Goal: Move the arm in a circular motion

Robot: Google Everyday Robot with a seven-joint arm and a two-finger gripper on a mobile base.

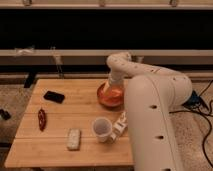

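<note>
The arm (152, 110) is large, glossy white, with thick rounded segments and dark screw holes. It rises at the right front, bends at an elbow (120, 62) above the table's far edge and tapers down to a small yellowish tip. The gripper (112, 86) is at that tip, just above or at an orange bowl (110, 96) at the back right of the wooden table (60, 150).
A white cup (102, 129) stands at the front middle, with a small white object (120, 125) beside it, partly hidden by the arm. A black phone (54, 96), a red chili pepper (42, 119) and a pale flat block (74, 139) lie to the left. Cables (202, 107) run over the floor at the right.
</note>
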